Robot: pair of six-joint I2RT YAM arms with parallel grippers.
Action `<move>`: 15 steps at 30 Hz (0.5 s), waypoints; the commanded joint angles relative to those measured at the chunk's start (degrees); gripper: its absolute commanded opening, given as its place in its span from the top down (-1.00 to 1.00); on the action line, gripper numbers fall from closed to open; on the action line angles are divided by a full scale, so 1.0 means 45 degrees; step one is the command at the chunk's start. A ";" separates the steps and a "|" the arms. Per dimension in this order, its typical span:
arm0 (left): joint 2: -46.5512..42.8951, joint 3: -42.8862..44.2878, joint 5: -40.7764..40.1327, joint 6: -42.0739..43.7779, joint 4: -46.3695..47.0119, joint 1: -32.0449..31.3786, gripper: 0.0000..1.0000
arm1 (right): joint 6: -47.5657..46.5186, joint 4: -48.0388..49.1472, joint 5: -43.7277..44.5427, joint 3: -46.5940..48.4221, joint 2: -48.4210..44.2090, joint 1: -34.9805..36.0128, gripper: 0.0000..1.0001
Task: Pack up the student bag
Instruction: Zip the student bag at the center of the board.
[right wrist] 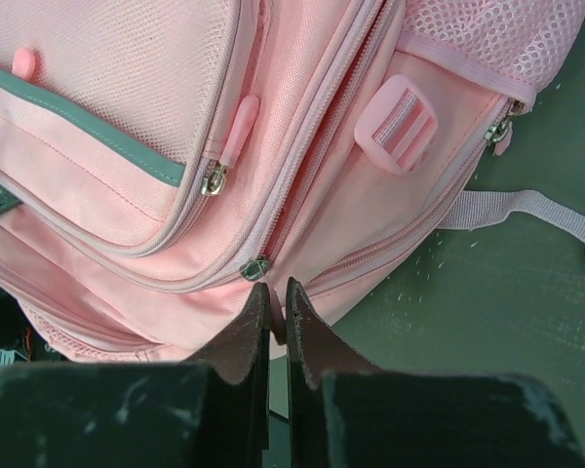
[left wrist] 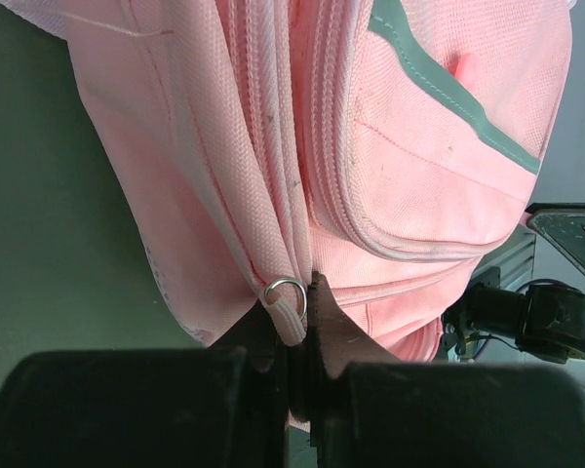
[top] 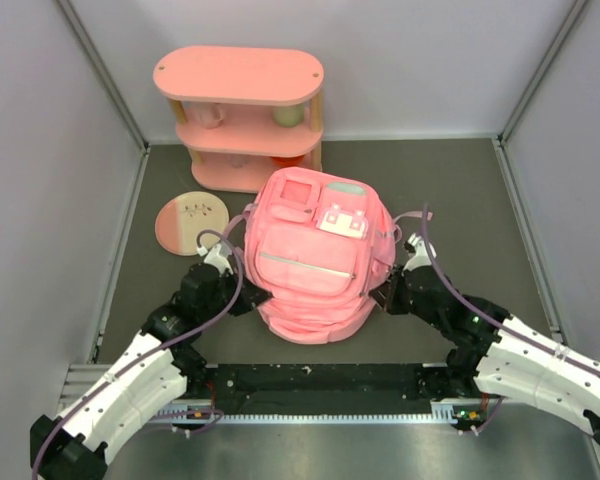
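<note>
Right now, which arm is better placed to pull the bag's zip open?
Right, probably. The right hand, shut, sits just below a zip slider on the bag; whether it grips the pull is unclear. The left hand pinches a ringed tab at the bag's edge, better suited to bracing.

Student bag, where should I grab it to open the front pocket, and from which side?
Probably the long pink zip pull on the front pocket of the student bag: it sticks out from its slider, slim enough to pinch. Come from the right arm's side, where the right gripper sits shut.
</note>
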 commanded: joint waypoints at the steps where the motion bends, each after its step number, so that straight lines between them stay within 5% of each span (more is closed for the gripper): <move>1: 0.0139 0.0272 -0.0674 0.1306 0.0267 0.0348 1.00 | -0.1242 -0.1181 0.1932 -0.0056 0.0115 -0.0702 1.00; 8: 0.0295 -0.0078 -0.0401 0.0974 0.0794 0.0368 1.00 | -0.2141 0.0733 -0.2242 -0.0602 0.0856 -0.0703 1.00; 15: 0.0550 -0.0138 -0.0225 0.0954 0.1048 0.0387 1.00 | -0.2337 0.1125 -0.3285 -0.0915 0.1619 -0.0702 1.00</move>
